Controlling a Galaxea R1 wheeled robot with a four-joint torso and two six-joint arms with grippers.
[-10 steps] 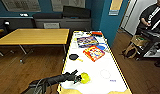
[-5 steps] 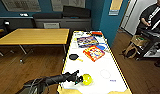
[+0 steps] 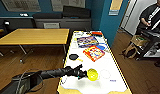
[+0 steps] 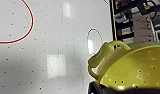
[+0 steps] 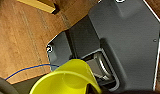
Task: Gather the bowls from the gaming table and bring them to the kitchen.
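The gaming table [image 3: 96,85], long and white-topped, runs away from me in the head view. Near its front end lies the yellow-green bowl [image 3: 93,74], tipped up with its inside showing. My left gripper [image 3: 84,74] reaches in from the left and is shut on that bowl's rim. In the left wrist view the bowl [image 4: 131,67] is perforated, has a small handle and hangs just over the white top. A printed circle marks the table top near it. My right gripper hangs low beside my base, shut on a yellow cup [image 5: 68,80].
Colourful game boxes [image 3: 93,53] and a black round thing [image 3: 73,57] lie further along the table. A wide wooden-topped table [image 3: 33,36] stands to the left. A person [image 3: 151,17] stands behind a dark cart [image 3: 152,37] at the right. Wooden floor [image 5: 21,37] lies below.
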